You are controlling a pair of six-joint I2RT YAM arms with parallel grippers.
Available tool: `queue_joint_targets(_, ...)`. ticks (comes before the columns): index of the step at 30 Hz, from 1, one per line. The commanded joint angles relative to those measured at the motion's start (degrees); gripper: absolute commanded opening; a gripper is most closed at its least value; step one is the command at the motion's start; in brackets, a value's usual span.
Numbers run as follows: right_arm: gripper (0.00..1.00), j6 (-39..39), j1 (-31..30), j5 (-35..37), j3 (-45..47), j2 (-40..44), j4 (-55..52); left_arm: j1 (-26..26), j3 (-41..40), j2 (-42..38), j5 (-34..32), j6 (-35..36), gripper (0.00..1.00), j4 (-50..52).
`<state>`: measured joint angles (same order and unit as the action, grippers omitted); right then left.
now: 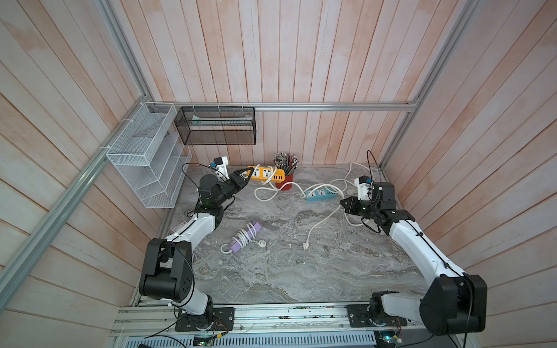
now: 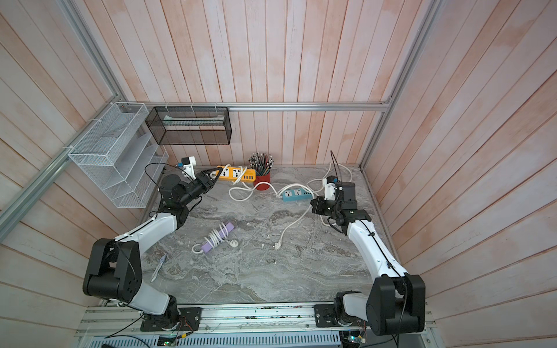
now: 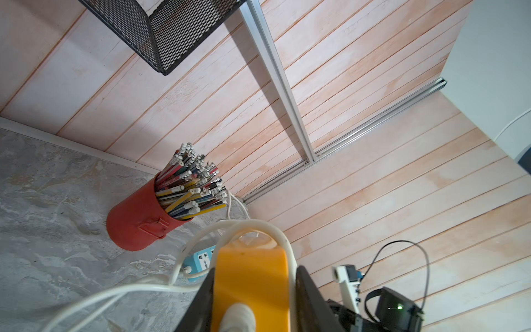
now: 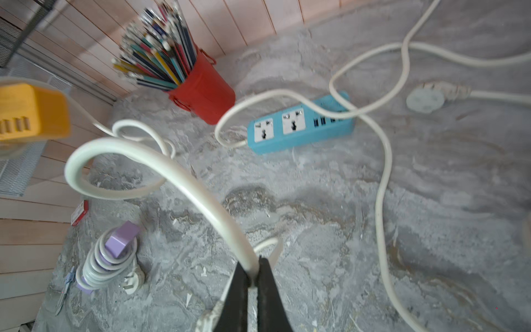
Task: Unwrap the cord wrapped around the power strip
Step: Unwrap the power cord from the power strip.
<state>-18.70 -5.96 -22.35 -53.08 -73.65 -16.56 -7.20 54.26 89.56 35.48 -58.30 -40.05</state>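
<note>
The left wrist view shows the left gripper (image 1: pixel 247 174) clamped on the sides of the yellow power strip (image 3: pixel 250 273). The strip is held up just beside the red pencil cup (image 1: pixel 284 183), on the side toward the left arm (image 2: pixel 150 232), with a cord loop (image 3: pixel 260 224) round its far end. Only the right wrist view shows the right gripper (image 4: pixel 253 276) pinched tight on a white cord (image 4: pixel 184 172) arcing toward the cup. In both top views those jaws are too dark to read. A pen (image 2: pixel 158 267) shows in a top view; the arm covers it in the other. Whose cord is pinched is hard to trace.
</note>
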Motion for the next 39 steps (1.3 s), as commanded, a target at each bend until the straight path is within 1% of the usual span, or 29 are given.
queue_joint_targets(1,0.0,-0.76,-0.94,0.15,0.06,-1.67,-0.15,0.13,-1.93,-1.27,2.03,-7.15,0.0,-10.71)
queue_joint_targets(2,0.02,-0.35,-1.25,0.17,-0.05,-2.9,-0.48,0.11,-2.94,-1.3,2.34,-8.94,0.0,-12.8)
queue_joint_targets(3,0.11,-0.14,-1.57,0.44,-0.17,-3.88,-0.49,0.13,-3.71,-1.24,2.68,-10.16,0.0,-14.16)
queue_joint_targets(4,0.34,0.15,-2.13,1.08,-0.39,-4.88,-0.71,0.1,-4.55,-1.26,2.9,-11.45,0.0,-15.49)
queue_joint_targets(5,0.55,0.47,-2.81,2.26,-0.77,-5.71,-1.05,0.09,-5.45,-1.44,3.08,-12.79,0.0,-17.01)
queue_joint_targets(7,0.89,0.94,-4.43,6.59,-1.89,-6.5,-2.33,0.04,-6.88,-1.68,3.57,-15.2,0.0,-19.29)
queue_joint_targets(8,0.98,1.18,-5.2,9.14,-2.71,-6.39,-3.13,0.04,-7.58,-1.96,3.79,-16.15,0.0,-20.13)
queue_joint_targets(11,0.99,2.58,-7.16,14.57,-4.78,-4.3,-3.91,0.08,-8.47,-3.63,4.3,-16.78,0.0,-19.54)
queue_joint_targets(12,0.99,3.37,-7.71,14.79,-5.36,-3.3,-3.57,0.04,-8.49,-4.32,4.33,-16.54,0.0,-18.79)
queue_joint_targets(13,0.98,3.95,-8.6,14.26,-5.48,-1.82,-2.16,0.06,-8.52,-5.08,4.33,-16.34,0.0,-18.12)
queue_joint_targets(15,0.99,3.85,-10.23,10.98,-4.03,1.34,3.05,0.02,-8.21,-5.99,4.55,-16.48,0.0,-17.01)
queue_joint_targets(17,0.99,3.98,-12.68,8.2,-2.5,3.75,8.95,0.01,-8.08,-6.43,4.68,-18.26,0.0,-17.94)
queue_joint_targets(20,0.99,4.67,-15.51,3.22,-1.34,4.53,16.28,0.0,-7.62,-7.26,4.77,-19.65,0.0,-18.53)
queue_joint_targets(22,0.99,5.58,-16.62,-0.86,-1.06,2.89,19.55,0.02,-6.86,-8.35,4.6,-19.11,0.0,-16.99)
queue_joint_targets(25,0.99,7.7,-17.83,-4.99,-2.32,-1.66,19.81,0.07,-5.59,-9.43,4.49,-18.33,0.0,-15.16)
queue_joint_targets(27,0.99,7.71,-18.51,-4.96,-1.09,-3.6,22.75,0.07,-5.22,-9.69,4.59,-19.03,0.0,-15.19)
queue_joint_targets(29,0.99,7.37,-18.96,-5.36,1.03,-4.72,28.04,0.07,-5.12,-9.89,4.77,-19.84,0.0,-15.65)
queue_joint_targets(31,0.99,7.82,-19.28,-8.16,1.82,-6.45,32.49,0.04,-5.39,-10.2,4.67,-20.64,0.0,-15.94)
queue_joint_targets(32,0.98,8.56,-19.91,-8.41,2.28,-7.37,34.92,-0.07,-5.47,-10.28,4.59,-21.17,0.0,-16.21)
queue_joint_targets(33,0.99,9.43,-20.85,-7.99,3.14,-7.84,37.9,-0.09,-5.63,-10.35,4.59,-21.8,0.0,-16.56)
queue_joint_targets(36,0.99,13.74,-25.56,-2.99,7.45,-8.54,49.99,-0.51,-5.75,-10.61,4.68,-23.04,0.0,-17.2)
queue_joint_targets(39,0.99,15.35,-27.69,0.18,6.92,-11.57,55.86,-0.81,-6.03,-10.97,4.59,-23.62,0.0,-17.06)
